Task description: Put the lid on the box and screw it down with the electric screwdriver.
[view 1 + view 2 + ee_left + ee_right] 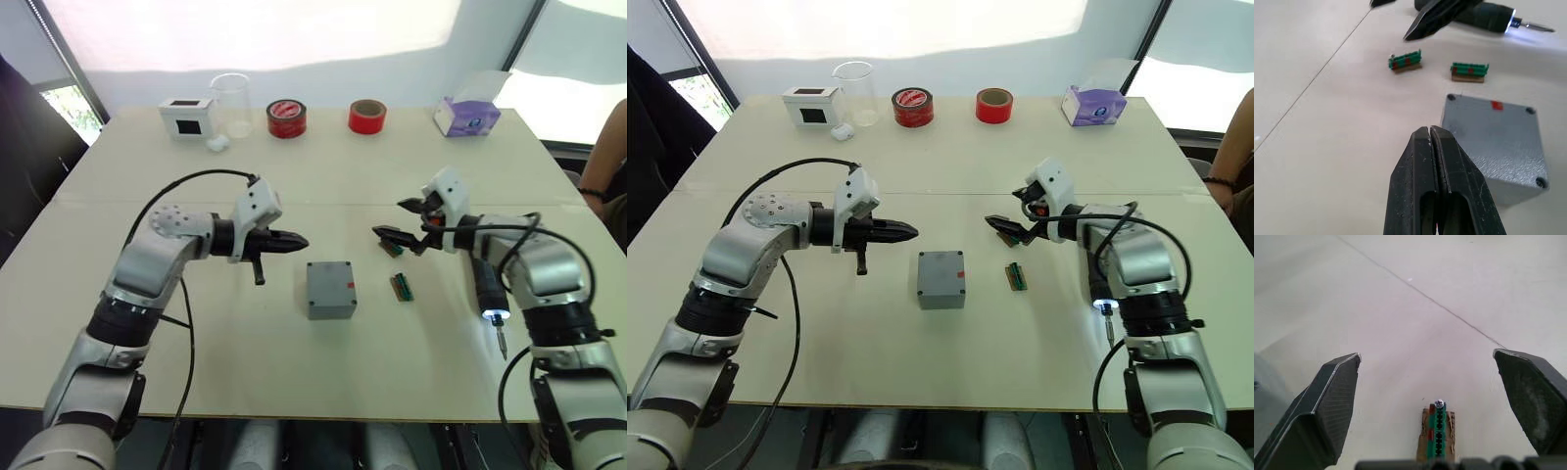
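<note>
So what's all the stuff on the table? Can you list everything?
Box: one, grey with a small red mark, lid on, table middle.
Terminal strips: two, green, right of the box, one under the right gripper.
Electric screwdriver: one, dark, tip light on, lying by the right arm.
Tape rolls: two, red, far edge.
White box: one, black window, far left.
Clear beaker: one, beside the white box.
Tissue box: one, purple, far right.
Table: one, cream.
Person's arm: one, right edge.
Left gripper: black, shut, empty.
Right gripper: black, open.
</note>
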